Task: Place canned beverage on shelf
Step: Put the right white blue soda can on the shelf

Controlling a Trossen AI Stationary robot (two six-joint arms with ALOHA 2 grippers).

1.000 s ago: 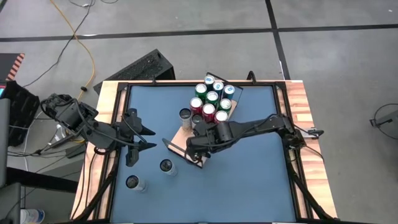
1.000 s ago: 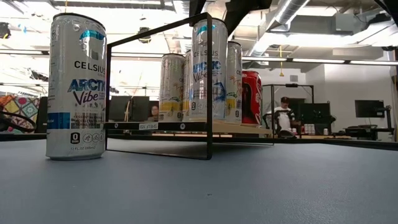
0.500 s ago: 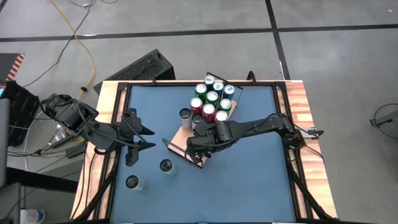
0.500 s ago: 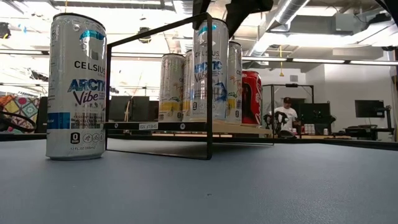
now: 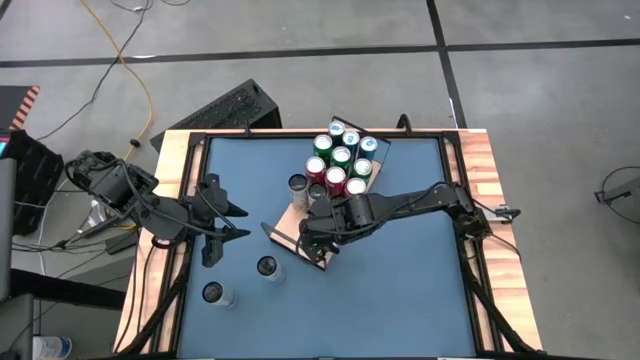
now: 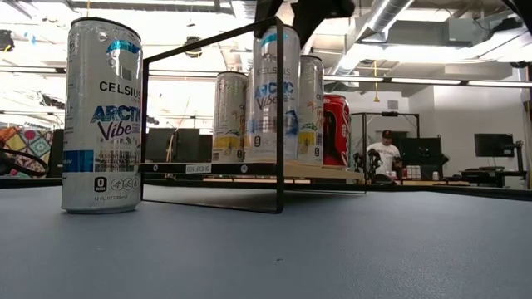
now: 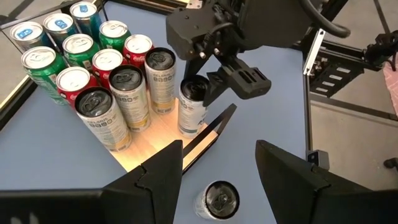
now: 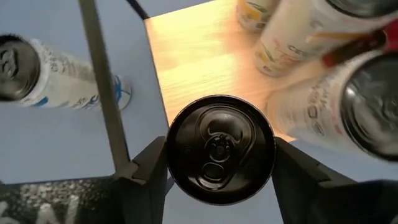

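Looking down past the right pincer, I am seeing the can standing directly beneath it, caught between the two fingers, whose inner faces are meeting the can's sides; I am reading that as clenched on the can. The can is sitting on the shelf, at the bare near end of the wood, just inside the wire rail. I am judging that it is being held there so that it joins the rows without tipping over the lip. Its long axis is running vertically, in line with the pincer's approach, with the dark lid and pull tab pointing up at the wrist and the base pointing down to the board. The other cans are crowding the shelf just beyond the pincer, the nearest almost touching the held one. Loose cans are waiting on the blue table, off the shelf and away from the pincer. The left pincer is hanging well apart from the right one, near the table's edge, its fingers spread and holding nothing.
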